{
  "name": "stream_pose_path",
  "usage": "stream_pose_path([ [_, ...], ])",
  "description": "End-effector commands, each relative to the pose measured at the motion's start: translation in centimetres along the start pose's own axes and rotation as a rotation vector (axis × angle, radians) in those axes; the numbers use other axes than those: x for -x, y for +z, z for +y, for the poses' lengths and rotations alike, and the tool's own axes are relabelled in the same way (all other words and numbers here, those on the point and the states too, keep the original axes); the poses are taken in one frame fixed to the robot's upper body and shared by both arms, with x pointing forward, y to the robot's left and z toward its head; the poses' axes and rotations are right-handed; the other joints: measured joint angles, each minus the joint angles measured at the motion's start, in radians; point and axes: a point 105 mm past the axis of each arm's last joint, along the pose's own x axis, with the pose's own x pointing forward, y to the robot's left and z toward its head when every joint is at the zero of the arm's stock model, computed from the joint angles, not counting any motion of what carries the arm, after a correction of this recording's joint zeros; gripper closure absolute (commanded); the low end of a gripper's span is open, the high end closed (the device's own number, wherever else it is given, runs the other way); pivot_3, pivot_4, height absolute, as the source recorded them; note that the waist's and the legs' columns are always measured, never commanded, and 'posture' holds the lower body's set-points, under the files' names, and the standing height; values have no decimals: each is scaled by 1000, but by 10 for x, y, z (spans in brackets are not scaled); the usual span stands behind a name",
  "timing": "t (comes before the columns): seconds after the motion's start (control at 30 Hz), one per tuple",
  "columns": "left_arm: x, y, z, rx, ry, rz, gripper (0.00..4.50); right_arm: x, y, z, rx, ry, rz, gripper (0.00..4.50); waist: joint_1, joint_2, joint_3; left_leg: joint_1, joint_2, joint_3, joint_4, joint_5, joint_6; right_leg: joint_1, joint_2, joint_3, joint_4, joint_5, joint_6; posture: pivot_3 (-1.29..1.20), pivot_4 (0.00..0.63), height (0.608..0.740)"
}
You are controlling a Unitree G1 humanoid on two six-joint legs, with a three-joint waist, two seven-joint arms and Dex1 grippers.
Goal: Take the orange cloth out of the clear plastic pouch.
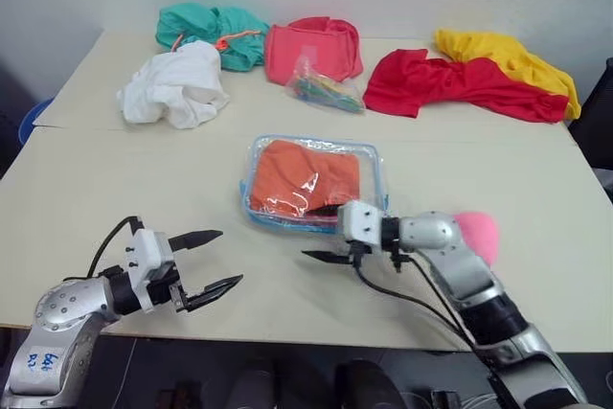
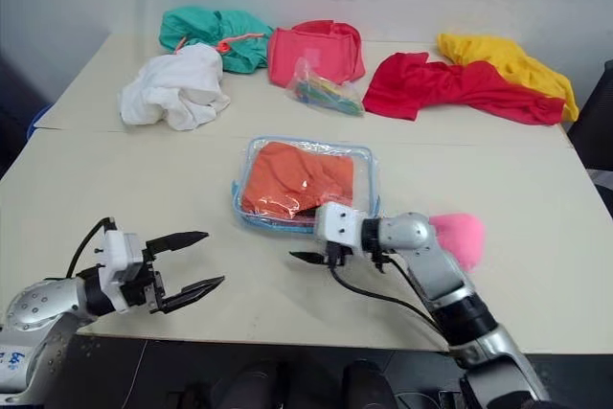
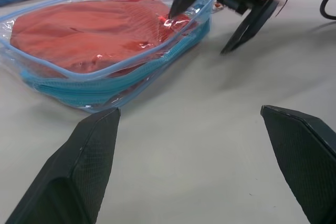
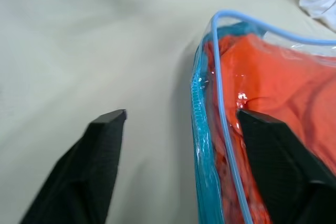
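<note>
Left eye view looks down on a pale beige surface (image 1: 115, 189) that runs back to a plain light wall. Going left to right along the far side lie a crumpled white cloth (image 1: 174, 86), a teal cloth (image 1: 211, 34) behind it, a coral-pink cloth (image 1: 314, 47), a small clear bag of colourful items (image 1: 326, 89) touching the pink cloth's near edge, then a larger red cloth (image 1: 460, 85) with a yellow cloth (image 1: 508, 62) overlapping its far right end.

At the near left, the left end effector (image 1: 213, 260) hovers over bare surface with its two black fingers well apart, holding nothing and pointing toward the middle.

Near the centre lies the clear plastic pouch (image 1: 257, 206), flat, rectangular with rounded corners, trimmed in light blue, its zipper running along the near edge. The orange cloth (image 1: 305, 174) is inside it, folded and wrinkled, taking up most of the pouch, with glare on the vinyl over it.

Just right of that, the right end effector (image 1: 326, 234) straddles the pouch's near right corner, fingers apart: in the right wrist view one finger lies over the vinyl above the cloth while the other sits over bare surface outside the zipper edge. A fluffy pink pompom (image 1: 479, 234) shows behind the right arm.
</note>
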Motion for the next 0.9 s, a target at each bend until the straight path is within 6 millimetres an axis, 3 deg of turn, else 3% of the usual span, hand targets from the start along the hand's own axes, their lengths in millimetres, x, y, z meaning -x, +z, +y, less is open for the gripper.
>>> stream_pose_path([
  [0.03, -2, 6, -2, -14, -30, -19, 0, 62, 31, -5, -69, -13, -80, 52, 9, 0, 0, 0, 0, 0, -1, 0, 0, 0, 0, 0, -1, 0, 0, 0, 150, 740],
  [0.13, -3, 7, -1, -29, -34, -28, 0, 103, 27, -14, -123, -74, 13, 52, 13, 0, 1, -1, 0, -1, -2, -1, 1, 2, 0, -1, -6, 0, 0, 0, 150, 740],
  [0.2, -6, 8, -2, -21, -47, -35, 0, 151, 0, -28, -155, -167, 256, 52, 8, 0, 1, -1, 0, 0, -1, -1, 1, 2, 0, 0, -7, 0, 0, 0, 150, 740],
  [0.27, -10, 6, -5, -5, -74, -36, 0, 196, -23, -30, -207, -195, 508, 52, 8, 0, 1, 0, 0, 1, -1, 0, 1, 2, 0, 1, -8, 0, 0, 0, 150, 740],
  [0.37, -15, 6, -6, -1, -94, -37, 0, 222, -43, -26, -326, -209, 643, 52, 2, 0, 1, 0, 0, 2, -1, 0, 2, 2, 0, 1, -8, 0, 0, 0, 150, 740],
  [0.47, -18, 5, -5, -15, -105, -34, 0, 216, -56, -20, -470, -212, 596, 52, -10, 0, 1, 2, 1, 2, -1, 0, 2, 2, 1, 2, -6, 0, 0, 0, 150, 740],
  [0.67, -19, 7, 0, -24, -105, -35, 0, 197, -59, -22, -557, -214, 453, 1926, 0, 1, 1, 2, 1, 3, -1, 1, 2, 2, 1, 3, -6, 0, 0, 0, 150, 740],
  [0.77, -18, 8, 2, -31, -106, -32, 0, 188, -44, -16, -559, -130, 359, 2864, 3, 1, 1, 1, 1, 3, -1, 1, 2, 2, 1, 3, -6, 0, 0, 0, 150, 740],
  [0.9, -18, 9, 3, -37, -103, -29, 0, 157, -4, -1, -607, 18, 224, 4214, 6, 1, 1, 0, 1, 2, -1, 1, 2, 1, 1, 2, -6, 0, 0, 0, 150, 740],
])
